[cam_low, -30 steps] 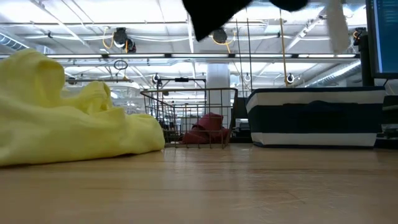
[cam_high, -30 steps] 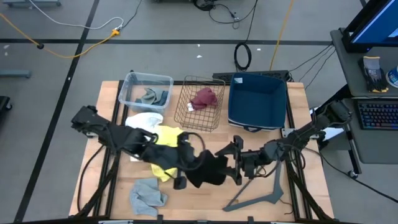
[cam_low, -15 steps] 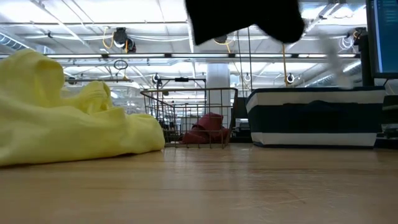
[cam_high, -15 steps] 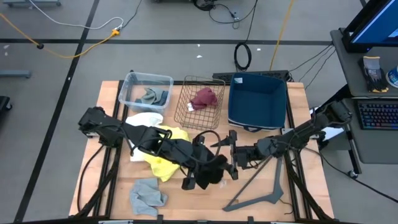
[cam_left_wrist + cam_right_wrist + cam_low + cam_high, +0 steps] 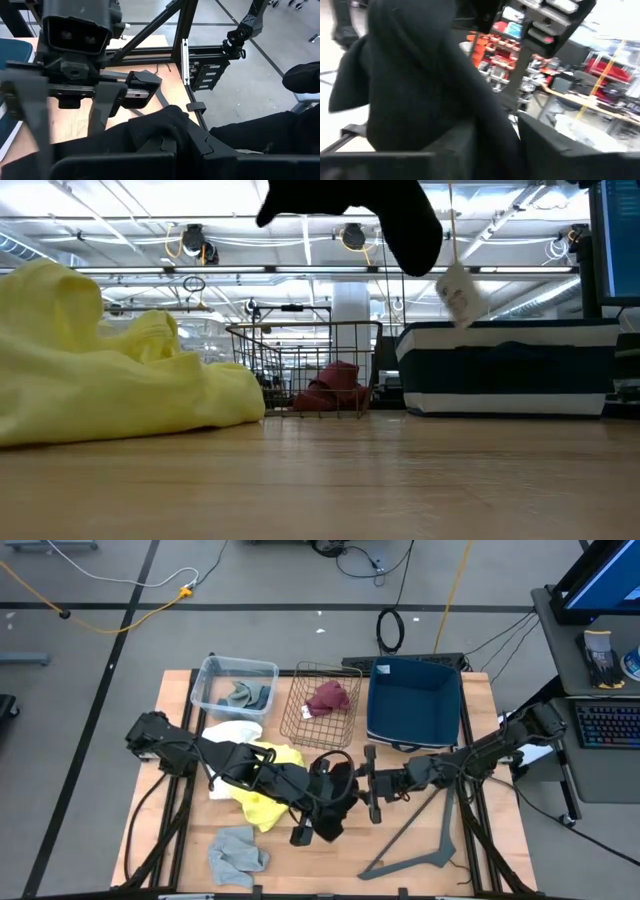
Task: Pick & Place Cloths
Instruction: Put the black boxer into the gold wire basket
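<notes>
A black cloth [image 5: 335, 802] hangs above the table's middle, between both grippers; the low view shows it lifted clear [image 5: 370, 205], with a white tag [image 5: 458, 295] dangling from it. My left gripper [image 5: 322, 808] comes from the table's left and is shut on it. My right gripper [image 5: 354, 787] comes from the right and has its fingers on either side of a bunch of the same cloth [image 5: 445, 85]. A yellow cloth [image 5: 265, 785] and a white cloth [image 5: 232, 733] lie under my left arm. A light grey cloth [image 5: 238, 855] lies near the front edge. My left gripper holds the black cloth from the table's left; the cloth [image 5: 150, 130] drapes over its fingers and hides the place of contact. The cloth is clear of the table. My right gripper comes level from the table's right and has a bunched fold of the black cloth [image 5: 492, 132] between its two fingers [image 5: 555, 145]. The cloth spreads out beyond the fingers and hangs clear of the table.
At the back stand a clear bin [image 5: 215, 675] with a grey-green cloth, a wire basket [image 5: 300, 720] with a maroon cloth [image 5: 328, 697], and a blue bin [image 5: 412, 700]. A grey V-shaped metal bar [image 5: 420, 850] lies at the front right.
My right gripper has gone toward the table's left, up to the black cloth, and its fingers are closing around it. The cloth has stayed lifted; its hanging part has shifted toward the left and its white tag now swings below.
</notes>
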`<move>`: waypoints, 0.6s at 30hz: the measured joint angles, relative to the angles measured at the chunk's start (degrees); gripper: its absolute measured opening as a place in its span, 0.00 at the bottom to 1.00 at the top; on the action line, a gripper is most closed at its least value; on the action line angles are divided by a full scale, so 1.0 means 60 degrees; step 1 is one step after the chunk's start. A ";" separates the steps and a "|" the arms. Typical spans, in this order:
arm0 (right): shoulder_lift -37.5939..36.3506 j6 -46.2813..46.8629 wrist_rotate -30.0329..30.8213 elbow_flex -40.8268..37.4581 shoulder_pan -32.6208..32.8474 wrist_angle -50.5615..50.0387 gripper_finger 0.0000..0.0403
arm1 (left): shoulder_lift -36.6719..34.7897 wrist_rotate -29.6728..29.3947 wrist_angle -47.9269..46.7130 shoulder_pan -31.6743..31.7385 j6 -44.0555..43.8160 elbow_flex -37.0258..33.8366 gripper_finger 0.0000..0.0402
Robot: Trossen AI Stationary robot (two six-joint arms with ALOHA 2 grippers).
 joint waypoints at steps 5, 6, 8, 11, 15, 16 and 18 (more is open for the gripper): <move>0.0000 -0.0054 -0.0293 0.0000 -0.0043 -0.0316 0.03 | 0.0000 0.0017 -0.0213 0.0000 0.0000 0.0000 0.00; 0.0000 0.0005 -0.0265 0.0000 -0.0043 -0.0340 0.03 | 0.0000 0.0018 -0.0275 0.0000 0.0000 0.0000 0.00; 0.0000 0.0129 -0.0245 0.0000 -0.0043 -0.0357 0.02 | 0.0000 0.0022 -0.0418 0.0000 -0.0001 0.0000 0.00; 0.0000 0.0152 -0.0196 0.0000 -0.0046 -0.0353 0.01 | 0.0000 0.0022 -0.0715 0.0000 -0.0007 0.0000 0.00; 0.0000 0.0224 -0.0106 0.0000 -0.0054 -0.0314 0.01 | -0.0022 0.0023 -0.1344 -0.0007 -0.0146 0.0000 0.02; 0.0000 0.0227 0.0052 0.0000 -0.0054 -0.0261 0.01 | -0.0029 0.0025 -0.1531 -0.0007 -0.0173 0.0000 0.03; 0.0000 0.0188 0.0431 0.0000 -0.0054 -0.0169 0.01 | -0.0040 0.0022 -0.1966 -0.0030 -0.0276 0.0000 0.04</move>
